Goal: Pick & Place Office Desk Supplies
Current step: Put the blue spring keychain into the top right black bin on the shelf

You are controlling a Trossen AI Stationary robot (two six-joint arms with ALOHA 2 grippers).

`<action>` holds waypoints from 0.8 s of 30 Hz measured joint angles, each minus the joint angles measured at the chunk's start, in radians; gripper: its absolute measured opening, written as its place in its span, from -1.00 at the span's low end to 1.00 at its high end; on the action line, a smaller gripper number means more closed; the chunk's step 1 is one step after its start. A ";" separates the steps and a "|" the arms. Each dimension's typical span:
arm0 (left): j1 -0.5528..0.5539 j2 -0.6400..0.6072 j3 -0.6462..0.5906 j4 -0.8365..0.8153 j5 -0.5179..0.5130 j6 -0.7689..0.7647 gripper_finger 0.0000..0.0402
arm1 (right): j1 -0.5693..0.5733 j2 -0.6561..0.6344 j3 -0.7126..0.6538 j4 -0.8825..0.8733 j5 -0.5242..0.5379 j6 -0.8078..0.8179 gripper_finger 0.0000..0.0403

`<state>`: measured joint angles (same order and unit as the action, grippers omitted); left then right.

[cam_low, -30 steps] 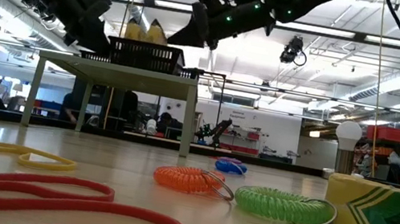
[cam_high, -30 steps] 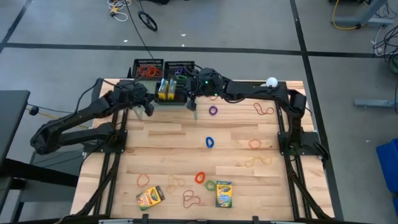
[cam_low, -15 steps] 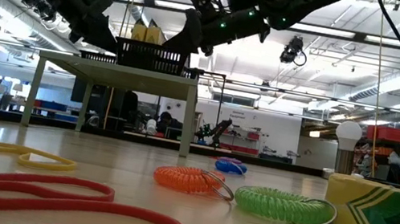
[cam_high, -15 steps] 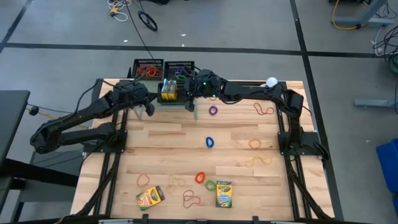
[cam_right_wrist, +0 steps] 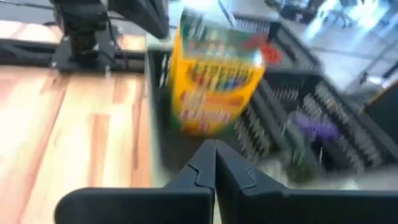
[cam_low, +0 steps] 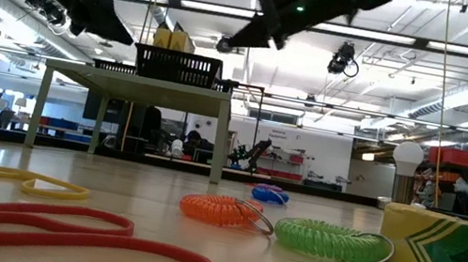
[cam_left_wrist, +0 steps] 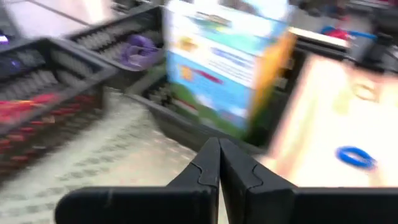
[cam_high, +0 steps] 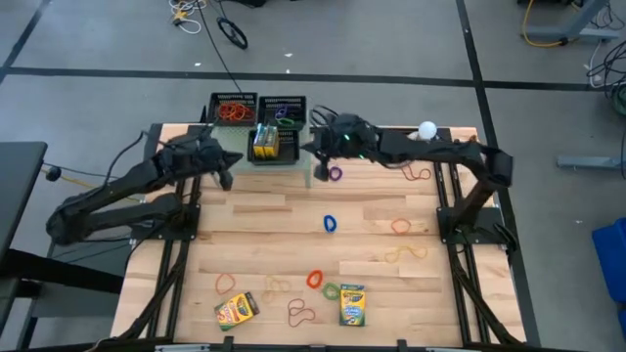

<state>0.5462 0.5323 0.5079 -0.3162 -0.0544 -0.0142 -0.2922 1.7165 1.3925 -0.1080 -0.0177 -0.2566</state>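
Crayon box stands upright in the front mesh tray, at the table's far edge. Light, stiff cardboard, probably a bit slick; pinch across its narrow faces near the top. Left gripper just left of the tray, fingers closed together, empty. Right gripper just right of it, likewise closed and holding nothing.

Both arms raised at table's far end, left gripper & right gripper closed, empty.
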 joint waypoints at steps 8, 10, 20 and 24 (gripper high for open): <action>-0.384 0.021 0.000 -0.013 -0.210 0.007 -0.97 | 0.152 -0.252 -0.374 0.105 0.197 0.192 -0.99; -0.492 0.049 0.000 0.002 -0.279 -0.011 -0.97 | 0.208 -0.293 -0.447 0.097 0.221 0.272 -0.99; -0.822 0.281 -0.002 0.185 -0.497 -0.118 -0.97 | 0.390 -0.244 -0.625 0.083 0.306 0.755 -0.72; -0.864 0.404 -0.003 0.352 -0.490 -0.107 -0.97 | 0.400 -0.153 -0.627 0.086 0.307 0.827 -0.53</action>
<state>-0.3176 0.9363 0.5053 0.0355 -0.5442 -0.1213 0.1081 1.5639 0.7654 -0.0225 0.2891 0.5704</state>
